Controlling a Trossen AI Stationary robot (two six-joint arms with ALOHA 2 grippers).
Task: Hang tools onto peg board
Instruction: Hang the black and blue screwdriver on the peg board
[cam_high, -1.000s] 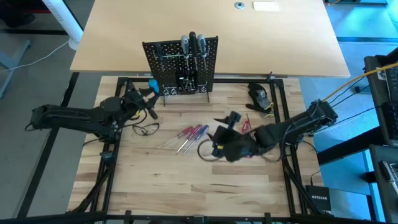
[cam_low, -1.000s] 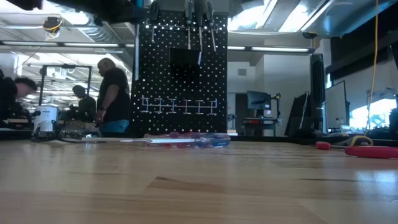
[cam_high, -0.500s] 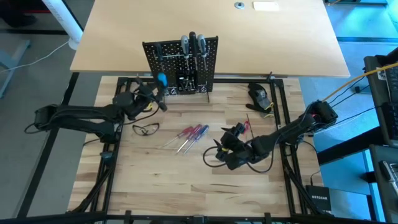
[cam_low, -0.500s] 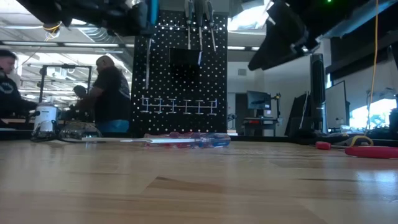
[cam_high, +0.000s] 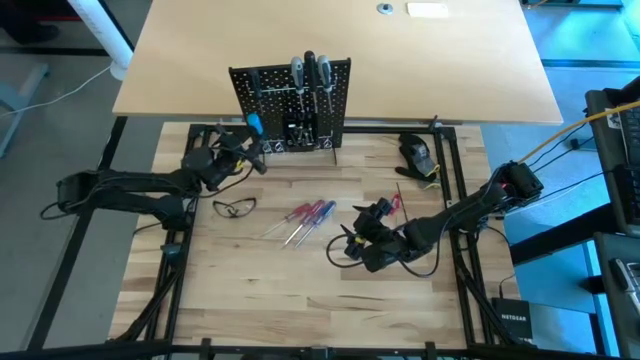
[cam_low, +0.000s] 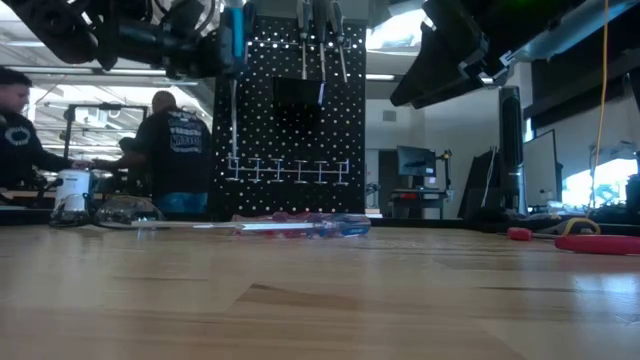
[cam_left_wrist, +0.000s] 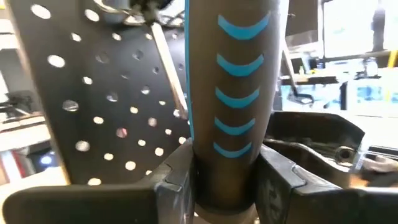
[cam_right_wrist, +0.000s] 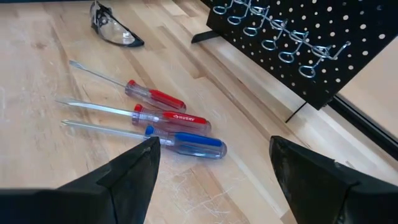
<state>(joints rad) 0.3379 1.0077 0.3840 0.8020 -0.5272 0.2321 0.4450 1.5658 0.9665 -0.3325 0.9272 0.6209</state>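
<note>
Left gripper (cam_high: 247, 150): raised at the left front edge of the peg board (cam_high: 292, 105), fingers (cam_left_wrist: 171, 186) clamped on either side of a screwdriver with black-and-blue handle (cam_left_wrist: 231, 93); handle upright between the pads, blue chevron marks facing the wrist camera, perforated panel just behind it. Blue handle tip just beside the board's left edge in the high view.

Peg board: black, standing upright at the far edge of the slatted wooden worktop (cam_high: 300, 290), on thin wire feet; row of wire hooks (cam_right_wrist: 273, 34) along its lower part; dark-handled tools (cam_high: 310, 72) hanging at its top.

Right gripper (cam_high: 358, 243): raised well above the worktop on the right, jaws spread wide, holding nothing.

Three loose screwdrivers (cam_high: 305, 215): flat on the worktop between both arms, side by side, two red-handled, one blue-handled (cam_right_wrist: 186, 142); ahead of the right gripper, near but apart from it.

Safety glasses (cam_high: 235, 208): on the worktop, beside the screwdrivers' tips.

Dark rounded lump (cam_high: 416, 152): right of the board.
</note>
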